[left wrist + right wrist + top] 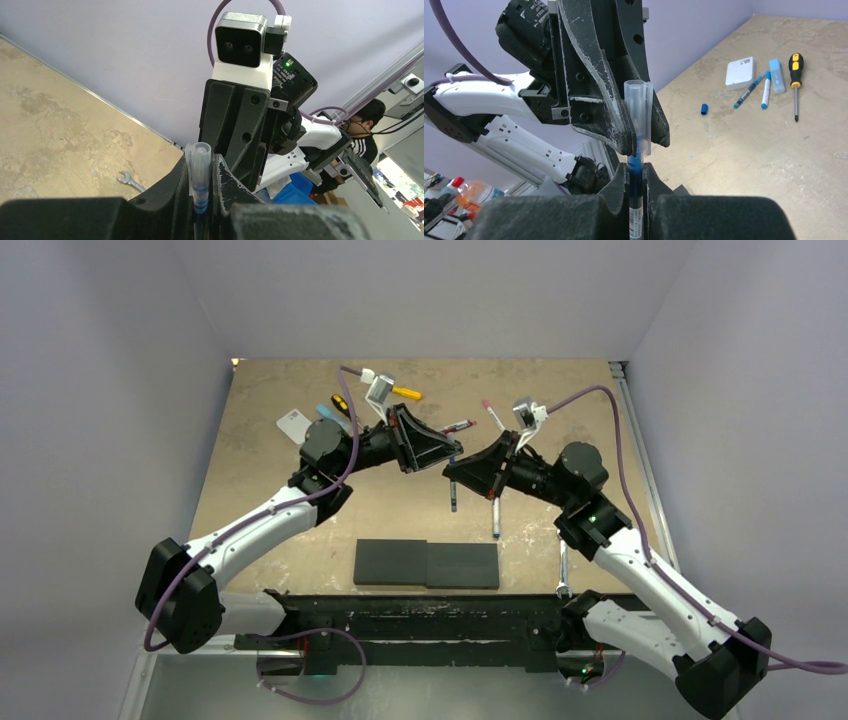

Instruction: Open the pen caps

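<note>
A pen is held in the air between my two grippers, above the table's middle. My left gripper [202,167] is shut on its clear translucent cap [202,157]. My right gripper [636,172] is shut on its dark barrel [635,212], which bears a barcode label. In the right wrist view the cap [638,107] stands upright between the left gripper's fingers [609,117], with the pen's blue section just above my own fingers. In the top view the left gripper [445,452] and right gripper [462,470] meet tip to tip.
One pen lies under the right gripper, and two red- or pink-capped pens [460,426] [490,412] lie behind. A loose blue cap [704,108], two pens [750,90], a white box [740,72] and a black-and-yellow screwdriver [795,85] lie far left. A black block [427,564] lies near, with a wrench [563,575] to its right.
</note>
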Robot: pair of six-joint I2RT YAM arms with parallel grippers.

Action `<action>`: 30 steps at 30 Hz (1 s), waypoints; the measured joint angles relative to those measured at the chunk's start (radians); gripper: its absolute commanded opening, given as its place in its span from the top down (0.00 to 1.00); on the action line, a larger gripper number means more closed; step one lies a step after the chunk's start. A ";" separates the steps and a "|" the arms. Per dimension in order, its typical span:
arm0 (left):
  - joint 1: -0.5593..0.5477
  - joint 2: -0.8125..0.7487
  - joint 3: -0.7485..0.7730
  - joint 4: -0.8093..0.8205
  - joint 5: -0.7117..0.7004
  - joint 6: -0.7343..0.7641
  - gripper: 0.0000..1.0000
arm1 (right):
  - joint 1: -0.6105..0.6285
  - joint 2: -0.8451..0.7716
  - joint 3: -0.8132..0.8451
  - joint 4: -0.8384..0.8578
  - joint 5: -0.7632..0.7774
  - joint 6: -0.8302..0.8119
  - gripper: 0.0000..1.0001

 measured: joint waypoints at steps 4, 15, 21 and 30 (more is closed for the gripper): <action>0.024 0.006 0.000 0.023 -0.002 -0.052 1.00 | 0.002 -0.003 -0.005 0.011 0.019 -0.007 1.00; 0.210 0.122 0.057 0.346 -0.150 -0.340 1.00 | -0.001 -0.053 -0.058 -0.069 0.073 -0.027 1.00; 0.209 0.067 0.114 0.171 -0.180 -0.219 1.00 | -0.001 -0.103 -0.056 -0.166 0.240 -0.069 1.00; 0.208 -0.314 -0.012 -0.483 -0.435 0.166 1.00 | -0.003 -0.045 0.024 -0.363 0.632 -0.159 1.00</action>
